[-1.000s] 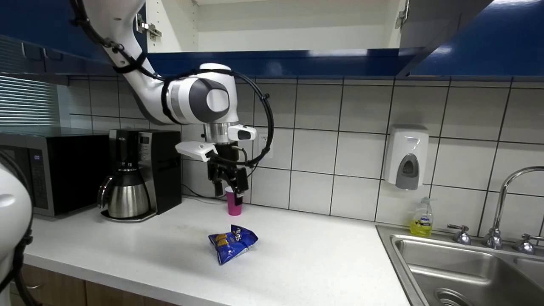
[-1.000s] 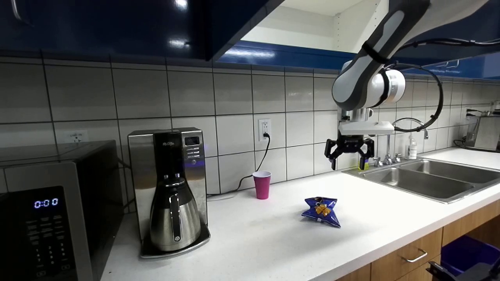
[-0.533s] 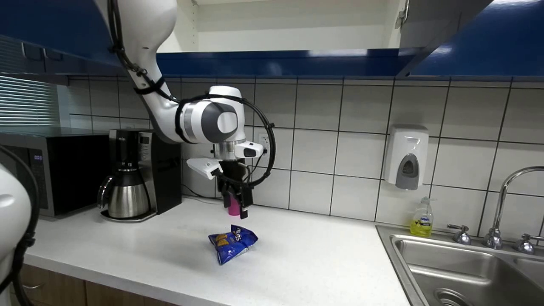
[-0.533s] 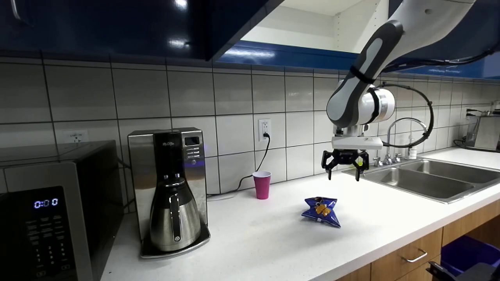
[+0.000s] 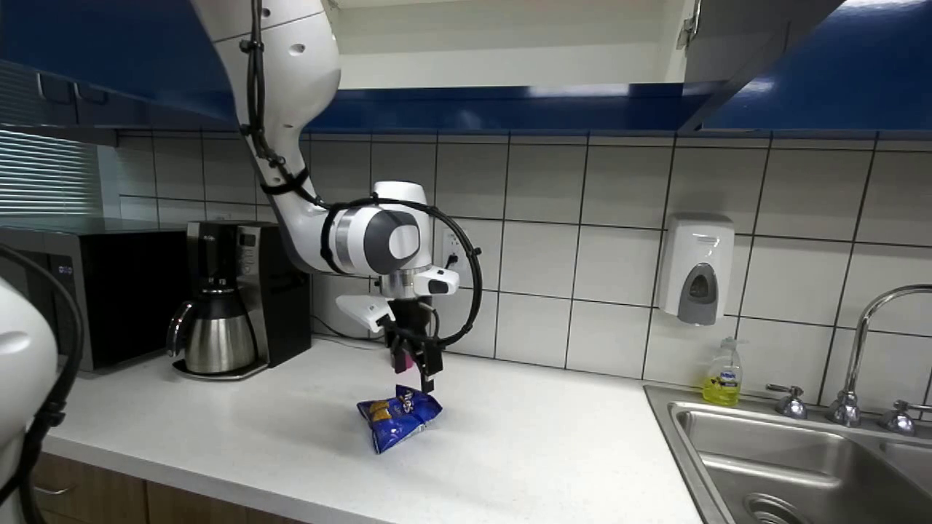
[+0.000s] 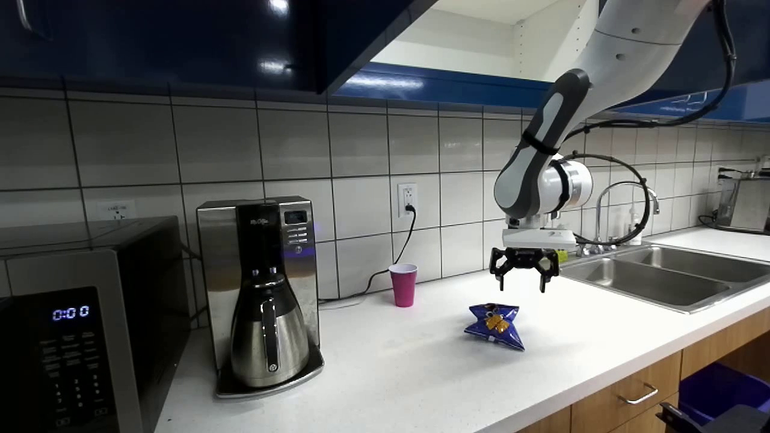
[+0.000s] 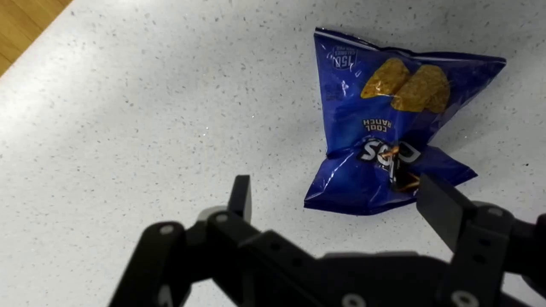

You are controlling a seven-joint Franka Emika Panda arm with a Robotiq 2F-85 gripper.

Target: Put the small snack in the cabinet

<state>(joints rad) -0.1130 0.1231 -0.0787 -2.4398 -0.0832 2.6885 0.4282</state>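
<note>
The small snack, a crinkly blue foil bag, lies on the counter in both exterior views [image 5: 397, 421] [image 6: 494, 328] and in the wrist view [image 7: 367, 123]. My gripper [image 5: 413, 378] is open and empty, pointing down above the counter near the bag. In an exterior view [image 6: 522, 288] its fingers are wide apart and above the bag. In the wrist view [image 7: 332, 183] the bag lies ahead of the fingers, and the right finger overlaps its near edge. The cabinet [image 5: 502, 109] is open above the counter, its pale interior showing in both exterior views [image 6: 451, 45].
A pink cup [image 6: 403, 285] stands by the wall behind the bag. A coffee maker [image 6: 264, 313] and a microwave [image 6: 72, 325] stand on one side, a sink [image 5: 772, 451] with a soap bottle [image 5: 722, 375] on the other. A white dispenser [image 5: 697, 269] hangs on the wall. An open cabinet door [image 5: 757, 51] sticks out.
My gripper has moved down towards the bag and shifted a little sideways, staying open. The bag, the cup and the cabinet have not moved.
</note>
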